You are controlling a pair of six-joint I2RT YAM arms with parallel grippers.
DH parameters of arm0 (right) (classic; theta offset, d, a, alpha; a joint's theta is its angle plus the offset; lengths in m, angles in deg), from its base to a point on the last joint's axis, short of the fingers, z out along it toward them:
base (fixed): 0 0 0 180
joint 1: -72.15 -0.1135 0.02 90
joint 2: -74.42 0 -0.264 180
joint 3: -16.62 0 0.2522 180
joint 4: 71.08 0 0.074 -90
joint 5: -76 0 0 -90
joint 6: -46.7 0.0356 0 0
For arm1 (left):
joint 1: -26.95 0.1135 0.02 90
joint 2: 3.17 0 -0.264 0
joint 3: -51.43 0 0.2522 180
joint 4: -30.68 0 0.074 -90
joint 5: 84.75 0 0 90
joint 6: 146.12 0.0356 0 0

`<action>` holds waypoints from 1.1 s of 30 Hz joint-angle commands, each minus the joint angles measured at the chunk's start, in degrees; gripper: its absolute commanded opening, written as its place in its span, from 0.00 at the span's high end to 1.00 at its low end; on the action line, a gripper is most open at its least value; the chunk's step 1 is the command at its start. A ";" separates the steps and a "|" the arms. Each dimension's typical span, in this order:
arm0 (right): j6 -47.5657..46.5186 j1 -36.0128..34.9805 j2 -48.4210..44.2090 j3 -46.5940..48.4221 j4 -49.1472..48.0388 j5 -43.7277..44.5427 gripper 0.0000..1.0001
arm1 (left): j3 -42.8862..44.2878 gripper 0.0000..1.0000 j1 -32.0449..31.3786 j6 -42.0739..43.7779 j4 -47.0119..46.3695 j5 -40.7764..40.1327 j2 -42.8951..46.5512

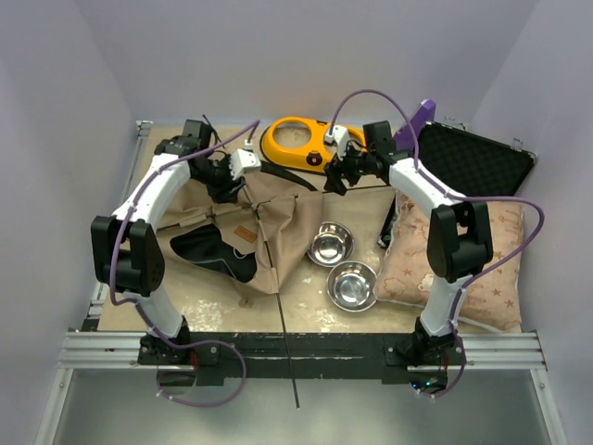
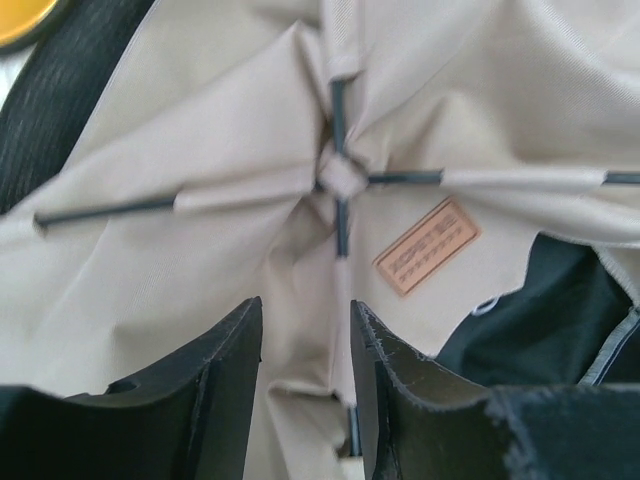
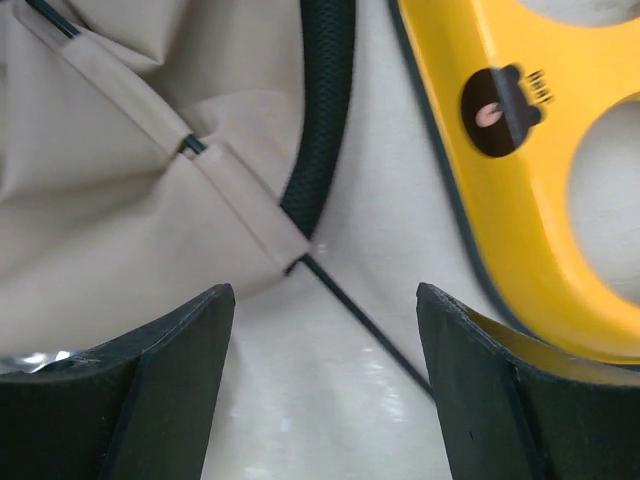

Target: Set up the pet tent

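Note:
The pet tent (image 1: 264,232) lies slack on the table, tan fabric with black lining showing at its door. In the left wrist view its thin black poles meet at a fabric hub (image 2: 342,175) beside a brown label (image 2: 427,245). My left gripper (image 2: 305,315) (image 1: 230,185) is part open above a tan pole sleeve that runs down from that hub, with nothing held between its fingers. My right gripper (image 3: 325,300) (image 1: 335,176) hangs open over the table at the tent's far right corner (image 3: 120,200). A bare pole end (image 3: 360,315) lies below, between its fingers and untouched.
A yellow feeder (image 1: 296,144) (image 3: 530,190) sits at the back just beyond the right gripper. Two steel bowls (image 1: 331,244) (image 1: 352,286) stand right of the tent. A star-patterned cushion (image 1: 473,269) lies at the right, with an open black case (image 1: 473,162) behind it.

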 commanded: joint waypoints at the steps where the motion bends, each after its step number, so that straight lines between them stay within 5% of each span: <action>1: 19.00 -0.45 -0.74 -2.28 -3.33 -1.22 0.22 | 0.56 0.56 -4.07 -1.45 -2.53 1.50 -1.63; 8: 32.89 -0.89 -1.26 -8.42 -9.82 -2.01 0.07 | 0.47 0.55 -6.27 -2.51 -4.64 0.09 -4.71; 22: 47.48 -1.41 6.03 -12.56 -20.37 -7.28 0.10 | -2.34 0.59 -7.41 -2.43 -6.84 -3.25 -6.74; 29: 51.70 -1.68 6.56 -14.58 -25.55 -8.77 0.19 | -3.31 0.71 -7.41 -1.55 -6.84 -4.48 -7.09; 33: 55.22 -1.68 6.91 -15.37 -29.33 -10.88 0.46 | -4.10 0.94 -7.33 -0.76 -6.58 -4.83 -6.39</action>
